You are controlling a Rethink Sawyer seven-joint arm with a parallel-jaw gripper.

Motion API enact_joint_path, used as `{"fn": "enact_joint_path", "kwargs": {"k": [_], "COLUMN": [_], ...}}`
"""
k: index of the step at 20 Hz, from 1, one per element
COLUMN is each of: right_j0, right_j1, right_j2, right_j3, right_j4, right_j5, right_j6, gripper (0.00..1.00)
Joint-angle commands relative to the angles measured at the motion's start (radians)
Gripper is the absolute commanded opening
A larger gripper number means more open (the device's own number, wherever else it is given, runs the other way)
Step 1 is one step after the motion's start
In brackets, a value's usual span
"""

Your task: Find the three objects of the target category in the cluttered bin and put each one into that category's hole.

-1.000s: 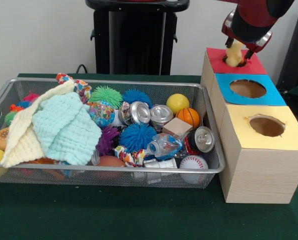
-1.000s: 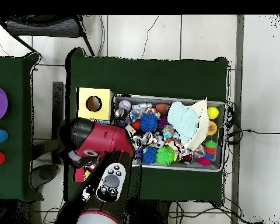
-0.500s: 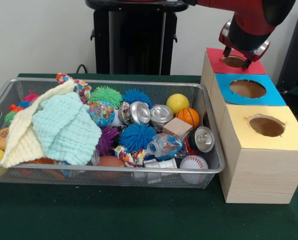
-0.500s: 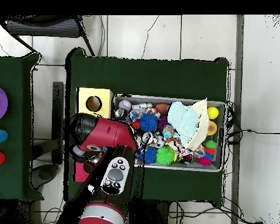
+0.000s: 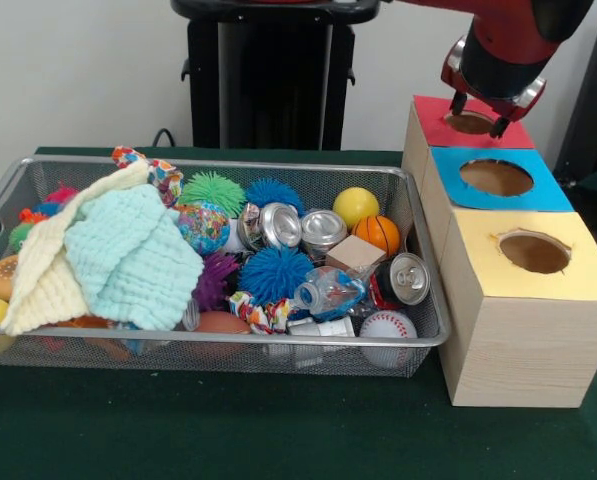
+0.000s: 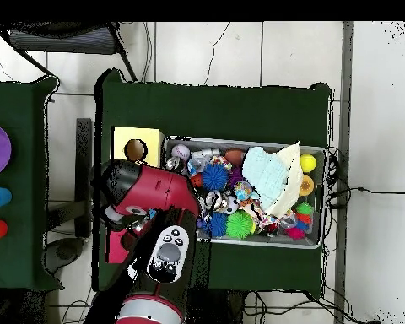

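Observation:
My gripper (image 5: 478,114) hangs just above the round hole in the red box top (image 5: 470,123), fingers spread on either side of it and nothing between them. The hole looks dark and bare. Beside it stand the blue-topped hole (image 5: 496,177) and the yellow-topped hole (image 5: 534,252). The wire bin (image 5: 278,340) is heaped with clutter: a mint cloth (image 5: 128,255) over a pale yellow cloth (image 5: 38,275), spiky balls (image 5: 276,272), crushed cans (image 5: 323,228), a baseball (image 5: 386,325). In the overhead view the red arm (image 6: 147,194) covers the gripper.
A small basketball (image 5: 378,233), a yellow ball (image 5: 355,206) and a wooden block (image 5: 355,255) lie at the bin's right end, close to the boxes. In the overhead view the yellow box (image 6: 137,148) shows beside the bin (image 6: 256,243); coloured cups stand on a side table.
A second ago a pale yellow thing sat between the fingers at the red hole; it has gone from sight. The gripper has sunk slightly and stands open.

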Motion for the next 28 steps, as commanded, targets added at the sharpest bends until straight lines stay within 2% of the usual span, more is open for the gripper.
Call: {"fn": "enact_joint_path", "kwargs": {"k": [1,6,8,12,15,22,28], "right_j0": [-0.042,-0.048,-0.051,-0.098,-0.131,-0.216,-0.279], "right_j1": [-0.069,-0.08,-0.066,0.004,0.029,0.049,0.056], "right_j2": [0.051,0.022,0.008,0.023,0.038,0.08,0.108], "right_j3": [-0.06,-0.131,-0.146,-0.182,-0.202,-0.243,-0.252], "right_j4": [-0.029,-0.092,-0.105,-0.133,-0.163,-0.23,-0.281], "right_j5": [0.054,0.139,0.067,-0.226,-0.345,-0.397,-0.411], "right_j6": [0.118,0.112,0.107,0.04,0.014,-0.09,-0.127], "gripper": [1.0,1.0,1.0,1.0,1.0,1.0,1.0]}}
